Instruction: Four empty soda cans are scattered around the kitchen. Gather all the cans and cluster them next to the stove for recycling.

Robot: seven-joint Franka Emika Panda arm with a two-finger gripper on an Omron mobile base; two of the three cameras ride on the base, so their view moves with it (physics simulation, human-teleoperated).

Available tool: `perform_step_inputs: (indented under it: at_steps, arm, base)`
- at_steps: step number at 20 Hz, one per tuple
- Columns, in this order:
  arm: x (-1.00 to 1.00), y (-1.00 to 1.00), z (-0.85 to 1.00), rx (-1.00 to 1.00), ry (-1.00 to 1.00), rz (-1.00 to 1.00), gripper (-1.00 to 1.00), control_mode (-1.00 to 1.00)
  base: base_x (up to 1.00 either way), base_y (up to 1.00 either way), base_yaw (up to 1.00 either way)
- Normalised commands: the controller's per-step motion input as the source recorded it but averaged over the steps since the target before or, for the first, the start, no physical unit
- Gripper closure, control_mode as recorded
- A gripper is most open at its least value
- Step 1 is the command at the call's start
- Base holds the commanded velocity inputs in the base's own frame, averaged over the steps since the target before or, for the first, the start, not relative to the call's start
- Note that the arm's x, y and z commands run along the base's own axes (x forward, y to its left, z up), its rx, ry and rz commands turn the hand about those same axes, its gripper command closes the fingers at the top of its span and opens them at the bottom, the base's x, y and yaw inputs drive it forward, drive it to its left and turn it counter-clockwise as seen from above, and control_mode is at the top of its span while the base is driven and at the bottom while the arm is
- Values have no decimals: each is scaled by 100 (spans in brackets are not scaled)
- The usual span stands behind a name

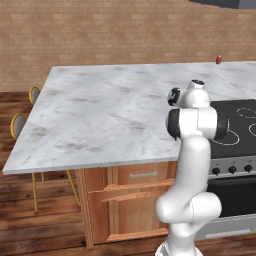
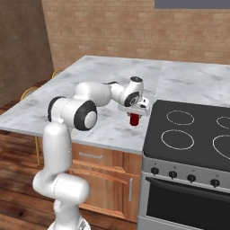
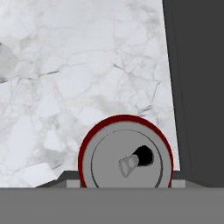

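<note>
A red soda can [image 2: 134, 120] stands upright between my gripper's [image 2: 134, 113] fingers, low over the marble island counter [image 2: 103, 85] and just left of the stove's [image 2: 193, 130] edge. The gripper is shut on it. Looking down in the hand view, the can's grey lid and red rim [image 3: 126, 162] sit beside the black cooktop [image 3: 197, 87]. I cannot tell whether its base touches the marble. A second red soda can [image 1: 218, 59] stands far back on the counter, behind the stove [image 1: 240, 125].
Reddish wooden cabinets [image 1: 130, 200] sit under the counter. Yellow-framed stools [image 1: 19, 125] stand at the island's left end. The oven front with knobs [image 2: 184, 175] faces me. A brick wall [image 1: 100, 30] runs behind.
</note>
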Motion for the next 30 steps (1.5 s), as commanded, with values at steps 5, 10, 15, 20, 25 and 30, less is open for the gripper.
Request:
perform_step_inputs:
  at_steps: [5,10,15,20,25,30]
  arm:
    - [26,-3,-19,0,2,0,100,-100]
    - [26,-1,-20,0,2,0,100,-100]
    - [20,0,-18,0,1,0,100,-100]
    - [14,-1,-16,0,0,0,100,-100]
    - [8,-3,-19,0,0,0,100,-100]
    - [8,0,-22,0,0,0,100,-100]
  base:
    - [0,0,0]
    - [0,0,0]
    - [0,0,0]
    - [0,0,0]
    - [0,0,0]
    - [0,0,0]
